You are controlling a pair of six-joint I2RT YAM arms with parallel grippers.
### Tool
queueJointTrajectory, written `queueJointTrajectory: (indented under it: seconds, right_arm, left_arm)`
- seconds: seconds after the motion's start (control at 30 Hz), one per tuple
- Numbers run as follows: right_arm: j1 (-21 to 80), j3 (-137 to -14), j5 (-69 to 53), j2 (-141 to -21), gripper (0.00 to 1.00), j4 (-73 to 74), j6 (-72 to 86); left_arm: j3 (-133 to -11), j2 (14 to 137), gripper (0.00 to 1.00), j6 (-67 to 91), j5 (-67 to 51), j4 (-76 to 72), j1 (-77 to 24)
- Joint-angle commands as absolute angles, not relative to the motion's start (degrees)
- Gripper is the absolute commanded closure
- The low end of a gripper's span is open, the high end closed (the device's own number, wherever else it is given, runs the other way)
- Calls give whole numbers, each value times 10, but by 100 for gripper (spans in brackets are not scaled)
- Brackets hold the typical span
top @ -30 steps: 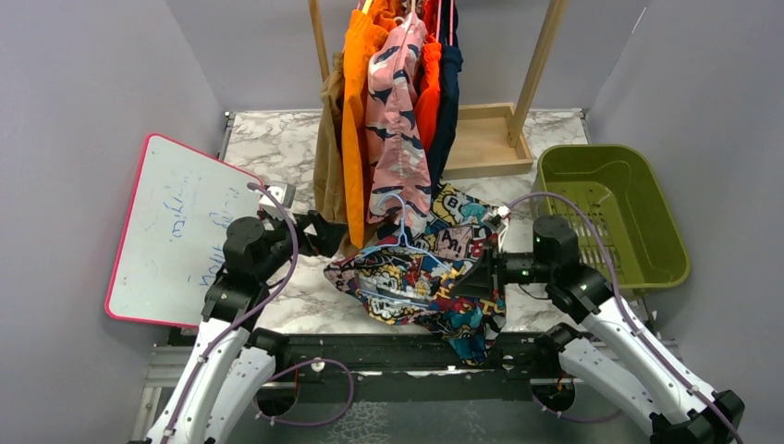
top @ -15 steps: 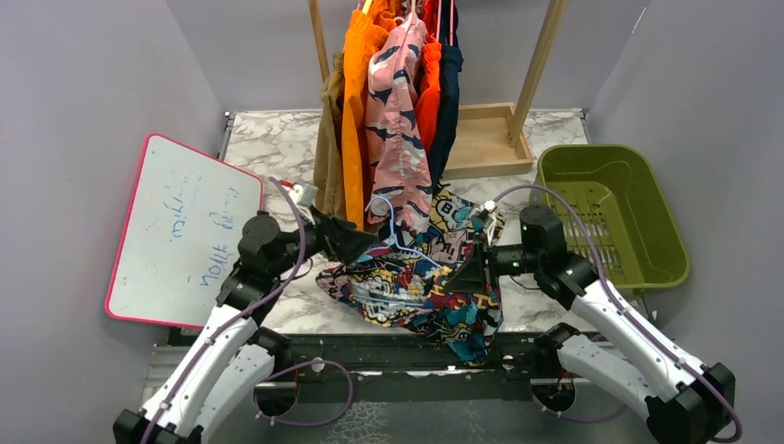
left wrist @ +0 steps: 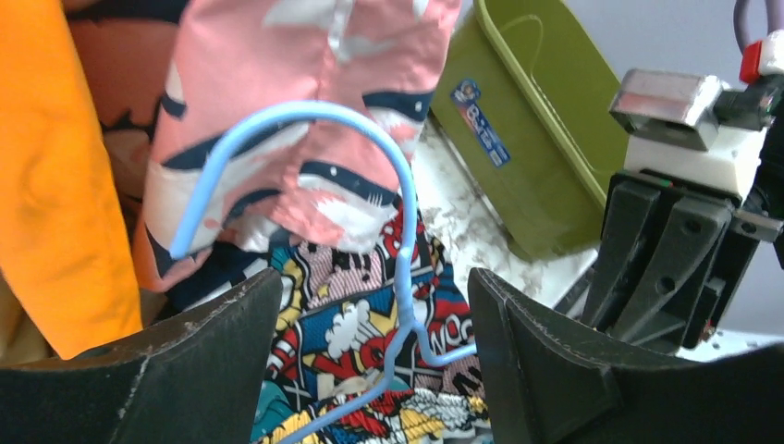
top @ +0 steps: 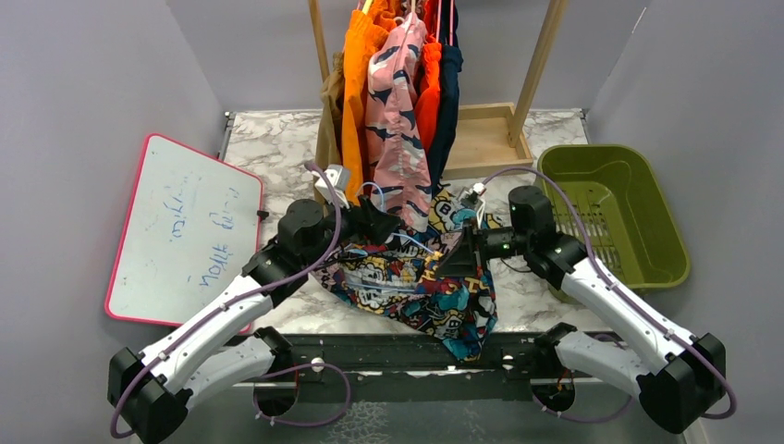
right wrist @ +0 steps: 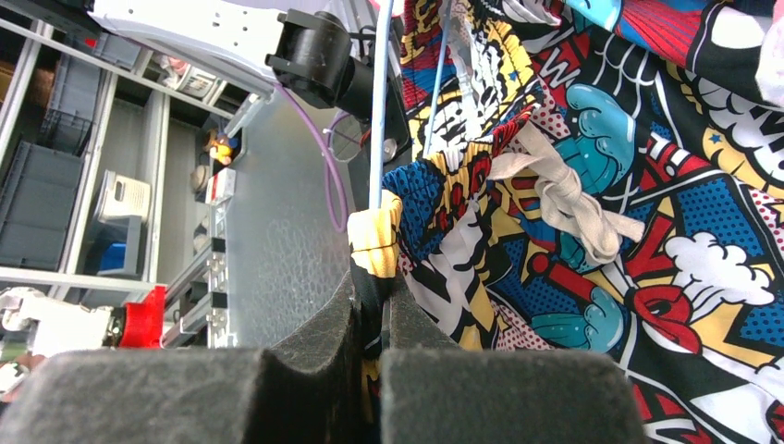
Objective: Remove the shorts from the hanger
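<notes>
My left hand [top: 379,225] stood wide open over the surface [top: 277,148], its two fingers on either side of the hook of a blue hanger [left wrist: 405,231] and touching nothing, with the wire rising between them. Under and just ahead of that hand lay the comic-print shorts [top: 416,287], spread in a heap on the surface and hanging over its near edge. My right hand [right wrist: 372,305] was pinched shut on a fold of their waistband, with the hanger's wire running down into the cloth right beside the grip and a pale knotted drawstring [right wrist: 564,199] lying just past the fingertips. The two hands faced each other across the heap, the left at the hook and the right at the waistband's far side. Beyond my left hand, pink shorts [top: 398,120] with dark blotches and orange shorts [top: 356,111] hung close together from a wooden rack [top: 541,55], their lower hems reaching down near the hook. A green basket [top: 610,213] sat to the outer side of my right hand, and a whiteboard [top: 180,240] lay to the outer side of my left.
</notes>
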State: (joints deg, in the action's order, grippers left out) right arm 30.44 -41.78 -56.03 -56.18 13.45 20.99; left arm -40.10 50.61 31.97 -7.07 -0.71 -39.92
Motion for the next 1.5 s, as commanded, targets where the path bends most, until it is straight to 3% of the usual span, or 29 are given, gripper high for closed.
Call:
queueJointTrajectory:
  seconds: [0.0, 0.1, 0.23, 0.27, 0.33, 0.43, 0.57, 0.73, 0.93, 1.03, 1.2, 1.33, 1.47]
  right_arm:
    - [309, -463, -571, -569, 99, 171, 184]
    - [309, -477, -567, -572, 99, 206, 166]
    - [309, -467, -573, -565, 99, 206, 179]
    - [309, -464, -560, -560, 99, 198, 191]
    - [309, -452, -548, -552, 99, 167, 219]
    - [309, -453, -543, -563, 99, 154, 228]
    - [309, -469, -529, -584, 99, 166, 215]
    - [309, -478, -532, -602, 99, 164, 209]
    - [309, -477, -548, -608, 99, 150, 213]
    - [309, -477, -545, -605, 99, 152, 211]
    - [309, -482, -536, -605, 98, 158, 212]
    - [309, -499, -514, -614, 89, 179, 210]
    - [309, -538, -480, -617, 54, 230, 187]
  left_arm:
    - [-454, 510, 27, 301, 5, 2, -401]
    - [-484, 537, 39, 305, -18, 2, -402]
    - [-514, 575, 68, 311, -52, 6, -402]
    - [-513, 577, 71, 313, -62, 10, -402]
    - [-509, 573, 72, 311, -74, 24, -402]
    - [-491, 556, 54, 312, -81, 34, -401]
    - [-473, 540, 51, 308, -75, 46, -402]
    - [-476, 549, 73, 291, -40, 53, -402]
    - [-471, 571, 79, 299, -57, 48, -402]
    - [-461, 566, 97, 302, -48, 44, -402]
    - [-463, 550, 100, 289, -44, 49, -402]
    - [-470, 536, 100, 276, -24, 64, -402]
    - [-470, 508, 100, 270, 23, 86, -402]
